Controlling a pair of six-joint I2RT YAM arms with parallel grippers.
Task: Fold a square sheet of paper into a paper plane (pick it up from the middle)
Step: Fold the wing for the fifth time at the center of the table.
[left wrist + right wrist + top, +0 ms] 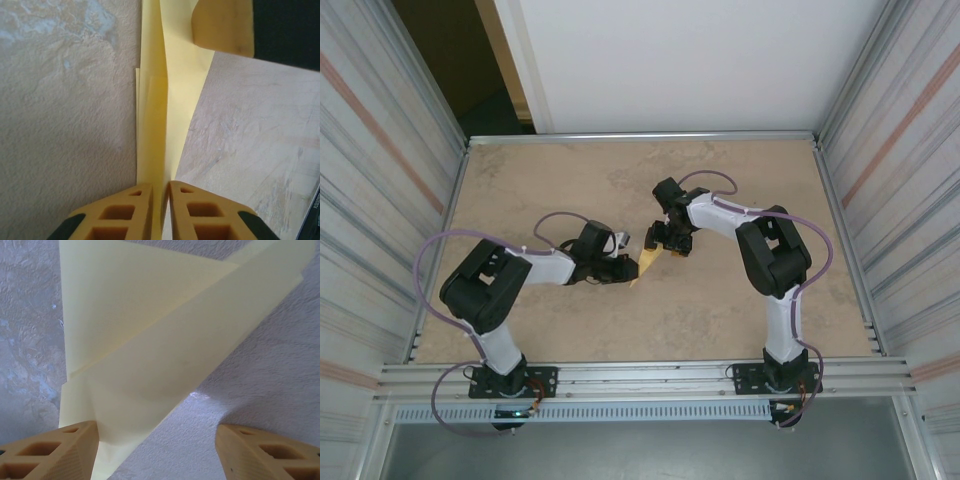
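The pale yellow paper plane [646,262] lies folded into a narrow pointed shape at the table's middle, between the two grippers. In the left wrist view its creased spine [155,100] runs straight out from my left gripper [161,186], whose jaws are slightly open around the folded layers. My left gripper [628,265] comes at the plane from the left. My right gripper [665,245] hangs over the plane's far end with its jaws wide open. In the right wrist view the folded wings [150,330] spread below the right gripper [157,432], with the paper's edge beside its left finger [60,450].
The beige stone-patterned table [720,310] is bordered by metal rails and ribbed side walls [380,200]. A yellow finger of the right gripper [225,25] shows at the top of the left wrist view, touching the paper's far end.
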